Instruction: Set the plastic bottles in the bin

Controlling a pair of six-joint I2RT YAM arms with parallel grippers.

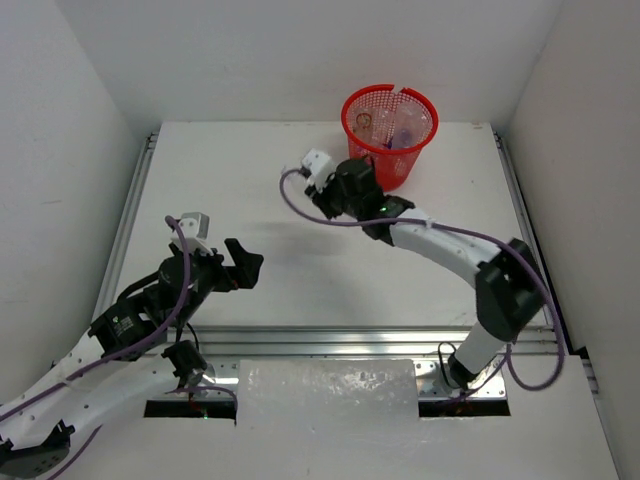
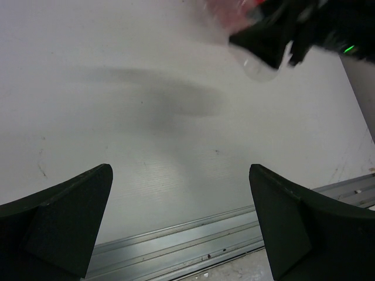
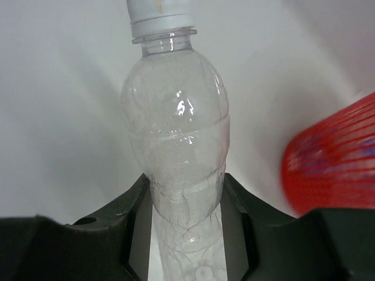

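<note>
Fingers (image 3: 132,228) of the right gripper (image 3: 186,205) are pinched on a clear bottle (image 3: 176,134) beside the red bin (image 1: 396,165), and the left gripper (image 2: 181,222) is held with fingers (image 2: 70,216) spread over the counter (image 1: 250,170).

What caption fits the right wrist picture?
The right gripper clamps a clear plastic bottle with a white cap beside the red mesh bin.

Both arms are built of white tubes joined by chunky black housings. The left arm (image 1: 110,385) and the right arm (image 1: 445,248) each carry a purple cable (image 1: 300,205) that loops loosely outside the links. A small white camera box (image 1: 317,163) sits at each wrist. The left gripper (image 2: 180,170) has broad, matte black wedge fingers (image 2: 64,228). The right gripper (image 3: 186,181) is black too, with a small round hole (image 3: 85,221) in its body. A green light (image 1: 383,208) glows on the right arm's black wrist housing.
</note>
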